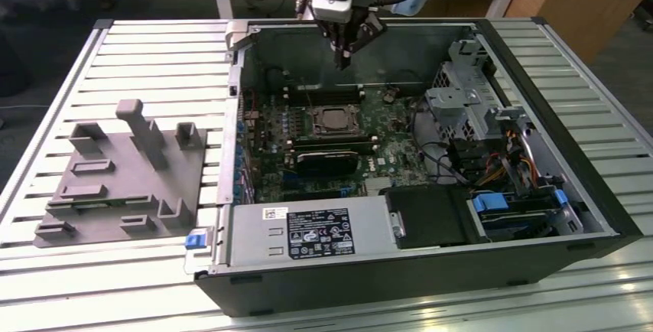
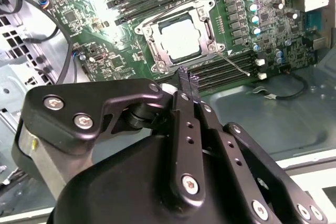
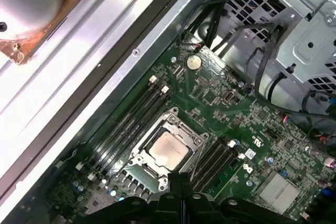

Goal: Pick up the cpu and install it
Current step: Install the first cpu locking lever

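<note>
Bright even light; white glare on cpu (image 2: pixel 181 38)

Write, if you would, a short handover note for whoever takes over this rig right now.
Gripper: shut, holding nothing, hanging above the motherboard inside the open computer case.
The cpu: lies flat in the socket frame, silver top up, apart from the gripper.
Done: the cpu sits in its socket.
Left: nothing of the placing shows undone; whether the frame is latched cannot be told.
</note>
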Controlling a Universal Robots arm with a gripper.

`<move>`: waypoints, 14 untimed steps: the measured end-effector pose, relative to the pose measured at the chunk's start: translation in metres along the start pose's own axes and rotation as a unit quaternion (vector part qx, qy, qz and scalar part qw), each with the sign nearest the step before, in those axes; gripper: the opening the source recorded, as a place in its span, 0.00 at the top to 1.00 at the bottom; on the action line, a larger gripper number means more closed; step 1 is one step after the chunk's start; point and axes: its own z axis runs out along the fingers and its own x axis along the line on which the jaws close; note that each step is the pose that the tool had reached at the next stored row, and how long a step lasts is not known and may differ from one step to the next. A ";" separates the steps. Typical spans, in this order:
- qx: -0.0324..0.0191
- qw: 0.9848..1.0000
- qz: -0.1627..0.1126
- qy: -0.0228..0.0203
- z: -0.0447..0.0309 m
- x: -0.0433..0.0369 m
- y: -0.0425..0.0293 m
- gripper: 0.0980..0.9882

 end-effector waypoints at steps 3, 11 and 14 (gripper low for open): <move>-0.001 1.000 -0.013 0.000 0.0000 0.0000 0.0000 0.99; -0.003 0.999 -0.054 0.001 0.0001 0.0000 0.0000 0.99; -0.003 0.998 -0.071 0.001 0.0001 0.0000 0.0000 0.99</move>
